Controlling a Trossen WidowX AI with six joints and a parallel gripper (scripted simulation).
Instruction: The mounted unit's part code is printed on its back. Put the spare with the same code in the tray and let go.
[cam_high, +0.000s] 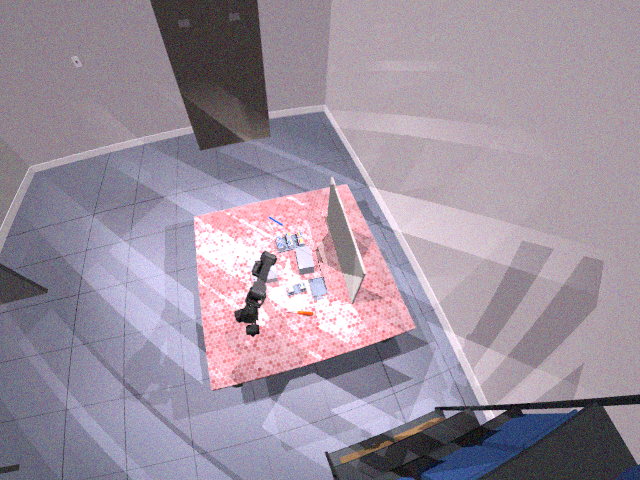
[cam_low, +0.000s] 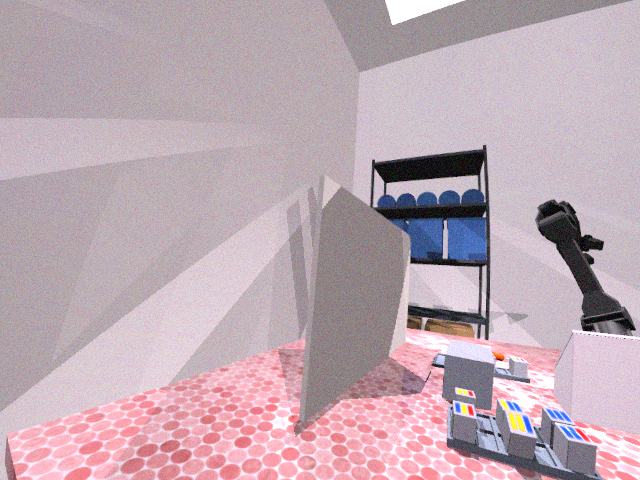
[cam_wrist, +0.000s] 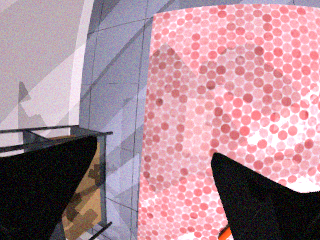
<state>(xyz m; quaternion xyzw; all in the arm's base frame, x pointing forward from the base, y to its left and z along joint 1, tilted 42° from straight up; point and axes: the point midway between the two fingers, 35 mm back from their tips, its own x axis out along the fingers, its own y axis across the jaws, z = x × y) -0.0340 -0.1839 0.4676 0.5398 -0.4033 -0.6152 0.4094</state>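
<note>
From the top, the spare blocks are seen beside the grey box. In the exterior view, striped codes are shown on them. In the wrist view, the fingertips are held apart, empty; presumably the grey box's back must be read first.

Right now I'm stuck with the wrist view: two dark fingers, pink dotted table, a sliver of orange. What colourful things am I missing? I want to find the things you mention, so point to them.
Observer: A holder (cam_high: 279, 250) (cam_low: 467, 445) carrying three blocks with striped labels.
Visitor: Ooh! Are the stripes all alike?
Observer: No. The exterior view shows the middle block (cam_low: 521, 444) with only blue and yellow stripes; a label on either side of it includes red.
Visitor: And is anything big standing on the table?
Observer: Yes, a tall grey panel (cam_high: 343, 237) (cam_low: 356, 294) stands upright, with a grey box (cam_high: 305, 257) (cam_low: 467, 366) between it and the arm (cam_high: 256, 293) (cam_low: 581, 263).
</note>
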